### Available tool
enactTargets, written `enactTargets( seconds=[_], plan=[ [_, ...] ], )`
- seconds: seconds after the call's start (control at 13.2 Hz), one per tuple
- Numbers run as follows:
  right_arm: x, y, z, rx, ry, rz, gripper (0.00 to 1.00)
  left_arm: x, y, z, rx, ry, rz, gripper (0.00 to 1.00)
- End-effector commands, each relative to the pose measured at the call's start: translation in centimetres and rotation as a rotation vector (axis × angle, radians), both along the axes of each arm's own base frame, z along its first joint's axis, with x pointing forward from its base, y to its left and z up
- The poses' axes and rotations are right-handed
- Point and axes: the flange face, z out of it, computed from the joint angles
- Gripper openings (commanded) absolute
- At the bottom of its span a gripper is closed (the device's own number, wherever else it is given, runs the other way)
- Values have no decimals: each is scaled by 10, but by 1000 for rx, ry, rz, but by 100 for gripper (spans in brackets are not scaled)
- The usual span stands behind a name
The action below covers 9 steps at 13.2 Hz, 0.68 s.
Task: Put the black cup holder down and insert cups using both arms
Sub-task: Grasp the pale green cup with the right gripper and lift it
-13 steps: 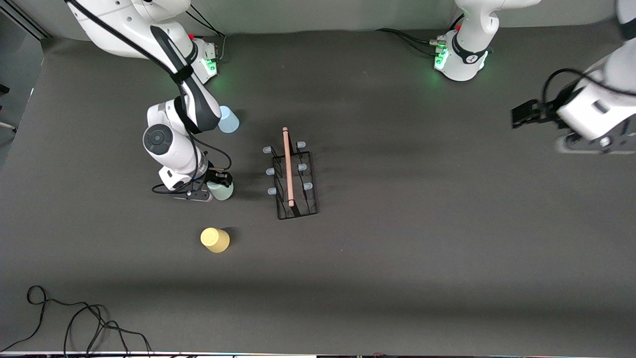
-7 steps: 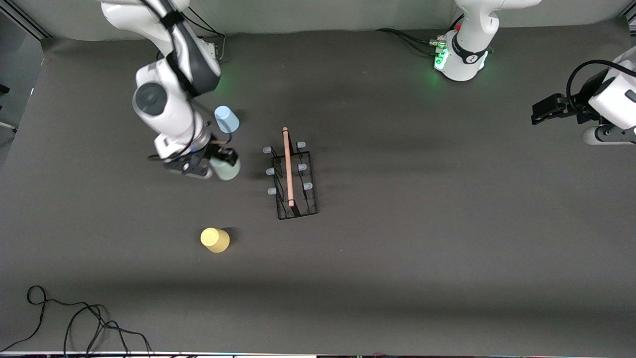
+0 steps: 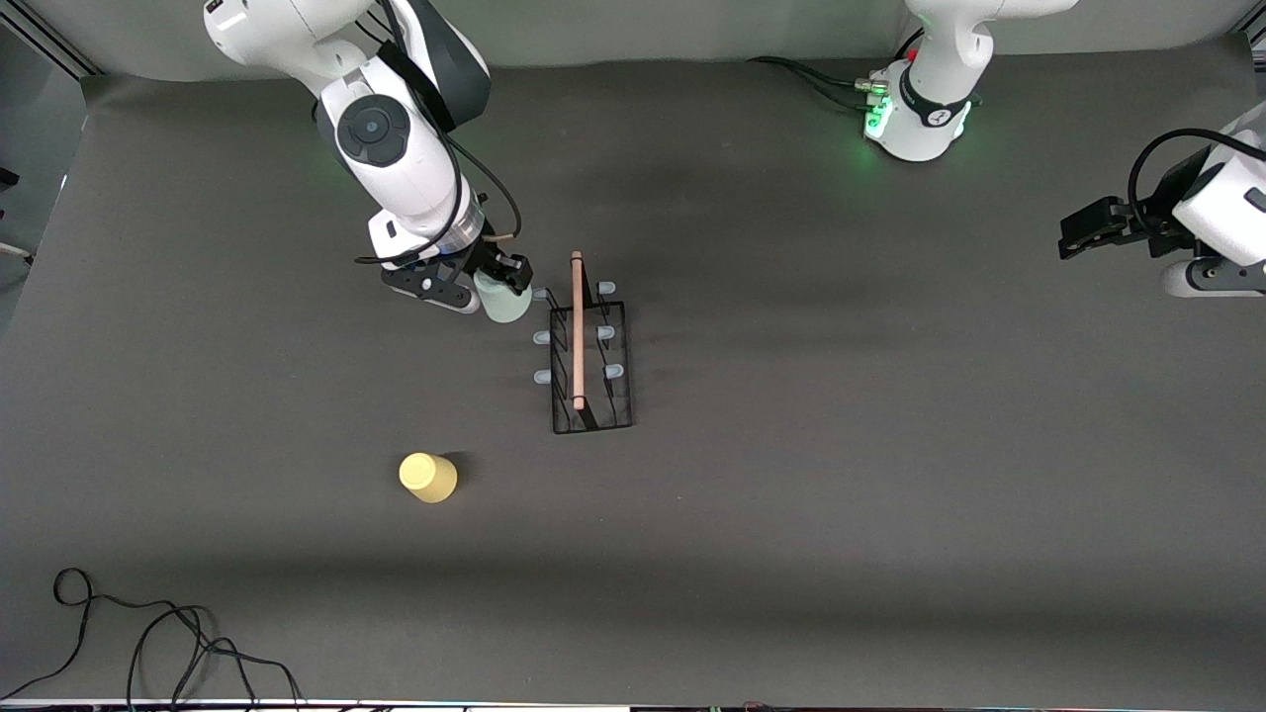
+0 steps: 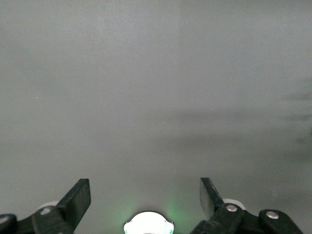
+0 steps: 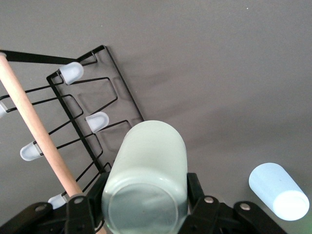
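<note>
The black cup holder stands mid-table, its wooden rod handle on top and pale-tipped pegs on both sides. My right gripper is shut on the pale green cup, held in the air beside the rack's pegs at the end toward the robots' bases. In the right wrist view the green cup fills the gripper. The light blue cup stands upside down on the table; the front view hides it under the arm. The yellow cup stands nearer the camera. My left gripper waits open and empty at its end of the table.
A black cable lies coiled at the table's near edge toward the right arm's end. The left arm's green-lit base stands along the table's edge by the robots. Bare dark mat lies under the left gripper.
My right gripper has lifted the green cup off the table and carried it over to the rack's pegs. The left arm drew back toward its end of the table, then stopped.
</note>
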Motion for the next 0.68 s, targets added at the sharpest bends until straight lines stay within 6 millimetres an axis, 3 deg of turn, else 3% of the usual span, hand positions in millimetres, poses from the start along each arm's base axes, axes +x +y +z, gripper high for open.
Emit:
enactTargets(
  seconds=[0.0, 0.3, 0.45, 0.53, 0.61],
  plan=[
    [2, 18, 1, 6, 13, -35, 0, 1, 0, -2, 13, -8, -20, 100],
    [-13, 56, -27, -6, 22, -23, 0, 4, 1, -5, 24, -12, -20, 100],
    [-12, 60, -46, -13, 27, -32, 0, 4, 0, -3, 24, -12, -21, 100],
    [-11, 61, -53, -21, 34, -31, 25, 4, 1, -4, 24, -10, -20, 100],
    [-9, 60, -54, -18, 30, -35, 93, 4, 0, -5, 24, -9, -22, 100]
  ],
)
